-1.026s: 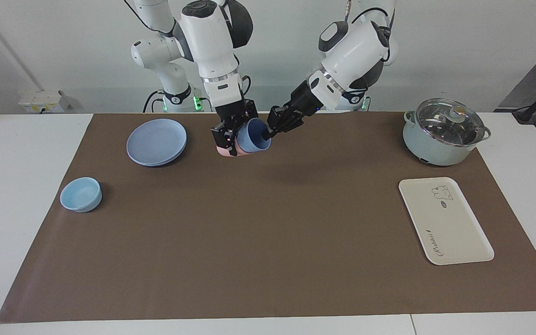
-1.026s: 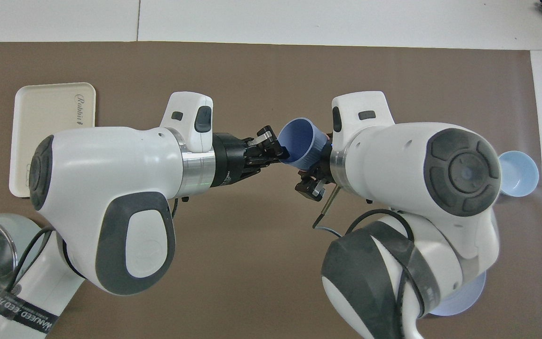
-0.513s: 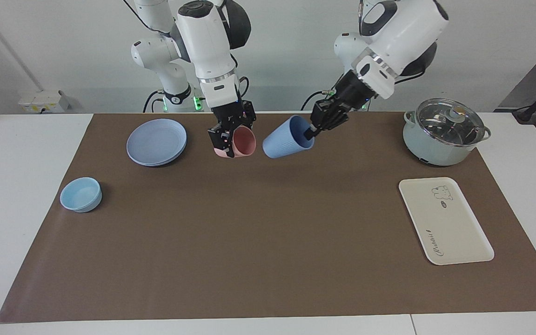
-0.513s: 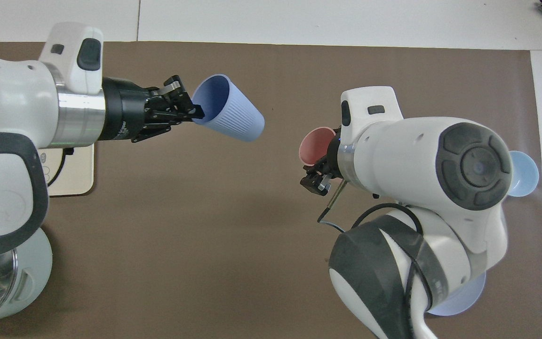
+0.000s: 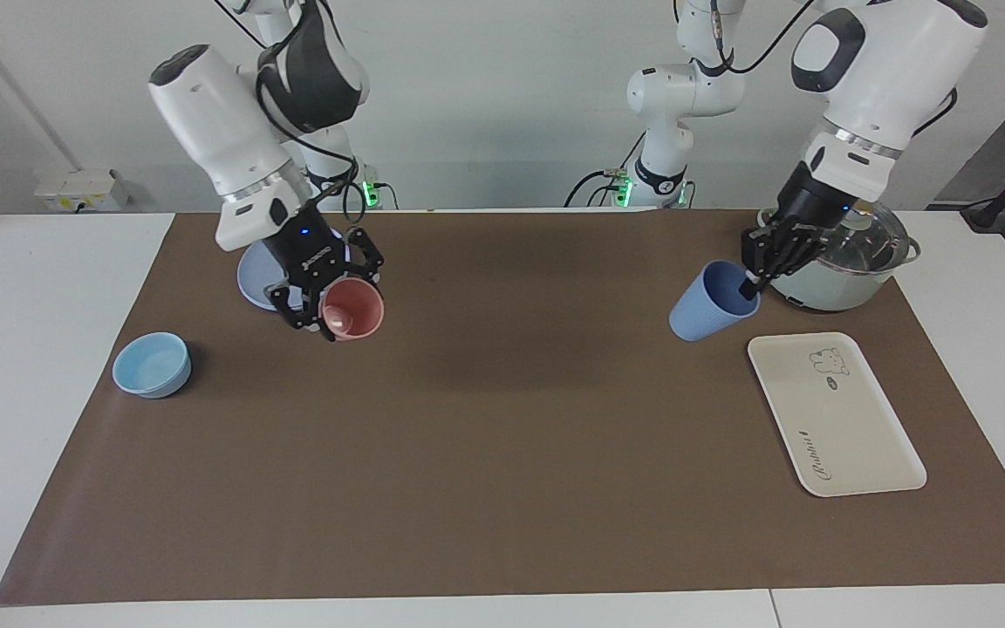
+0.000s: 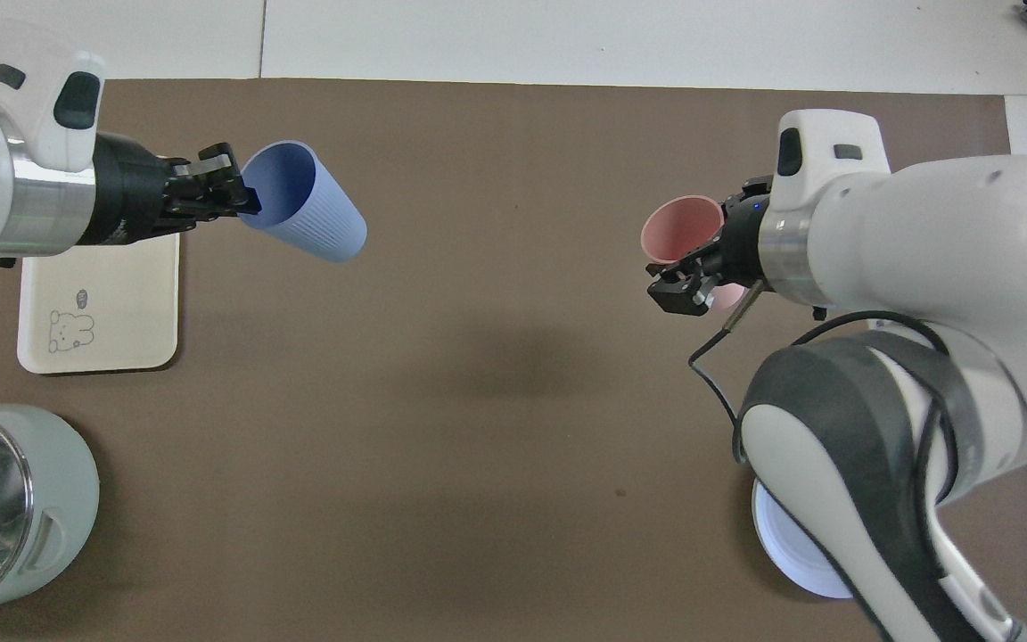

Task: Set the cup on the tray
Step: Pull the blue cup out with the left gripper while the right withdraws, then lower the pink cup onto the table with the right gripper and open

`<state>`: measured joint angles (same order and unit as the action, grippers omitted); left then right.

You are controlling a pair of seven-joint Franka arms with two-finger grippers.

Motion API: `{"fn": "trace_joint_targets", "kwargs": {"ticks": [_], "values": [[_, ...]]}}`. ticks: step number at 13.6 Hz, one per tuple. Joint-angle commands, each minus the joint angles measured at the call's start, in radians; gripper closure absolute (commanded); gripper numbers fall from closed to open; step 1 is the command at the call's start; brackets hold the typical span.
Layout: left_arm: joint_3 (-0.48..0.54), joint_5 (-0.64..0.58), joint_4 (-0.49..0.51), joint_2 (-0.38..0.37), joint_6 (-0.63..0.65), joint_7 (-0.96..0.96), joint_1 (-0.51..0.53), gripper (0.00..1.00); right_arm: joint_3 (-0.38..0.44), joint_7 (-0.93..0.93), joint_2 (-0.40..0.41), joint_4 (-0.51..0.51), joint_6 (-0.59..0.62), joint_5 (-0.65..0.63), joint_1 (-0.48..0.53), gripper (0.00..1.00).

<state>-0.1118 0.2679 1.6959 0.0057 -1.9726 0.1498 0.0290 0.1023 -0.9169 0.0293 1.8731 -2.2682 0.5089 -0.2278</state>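
blue cup [image 5: 710, 304] tilted, in the air over the brown mat [image 5: 502, 436] just beside the cream tray [image 5: 834, 414] near the pot [image 5: 834, 249], left gripper [image 5: 754, 281] clamped on its rim, right gripper [image 5: 325, 307] clamped on pink cup [image 5: 352, 311] over the mat beside the blue plate [image 5: 251, 277]

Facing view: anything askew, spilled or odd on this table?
Nothing spilled or damaged. Both cups hang tilted in the air: the blue cup, gripped at its rim by the left gripper, beside the tray, which is bare; the pink cup in the right gripper.
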Motion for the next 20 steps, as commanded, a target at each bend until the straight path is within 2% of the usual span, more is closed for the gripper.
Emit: {"fn": "trace_joint_targets", "kwargs": {"ticks": [1, 4, 5, 7, 11, 13, 15, 18, 20], "values": [[-0.012, -0.032, 0.149, -0.085, -0.034, -0.191, 0.113, 1.0, -0.012, -0.239, 0.018, 0.064, -0.054, 0.23, 0.093, 1.0], [-0.012, -0.032, 0.356, -0.153, -0.251, -0.401, 0.26, 1.0, -0.012, -0.572, 0.113, 0.064, -0.06, 0.503, 0.165, 1.0], [-0.014, -0.032, 0.382, -0.145, -0.291, -0.464, 0.305, 1.0, -0.012, -0.65, 0.144, 0.063, -0.059, 0.56, 0.182, 1.0], [-0.014, -0.03, 0.383, -0.097, -0.324, -0.51, 0.354, 1.0, -0.012, -0.724, 0.17, 0.064, -0.056, 0.629, 0.206, 1.0], [-0.014, -0.023, 0.383, 0.054, -0.561, -0.509, 0.359, 1.0, -0.013, -0.846, 0.231, 0.057, -0.013, 0.721, 0.283, 1.0], [-0.014, -0.006, 0.383, 0.103, -0.635, -0.509, 0.376, 1.0, -0.013, -0.931, 0.279, 0.041, 0.031, 0.77, 0.323, 1.0], [-0.014, 0.055, 0.378, 0.146, -0.679, -0.509, 0.381, 1.0, -0.013, -1.092, 0.349, 0.029, 0.114, 0.873, 0.373, 1.0], [-0.014, 0.115, 0.37, 0.178, -0.715, -0.507, 0.381, 1.0, -0.013, -1.171, 0.377, 0.035, 0.139, 0.884, 0.39, 1.0], [-0.014, 0.117, 0.37, 0.18, -0.716, -0.507, 0.381, 1.0, -0.013, -1.221, 0.411, 0.035, 0.183, 0.954, 0.409, 1.0]]}}
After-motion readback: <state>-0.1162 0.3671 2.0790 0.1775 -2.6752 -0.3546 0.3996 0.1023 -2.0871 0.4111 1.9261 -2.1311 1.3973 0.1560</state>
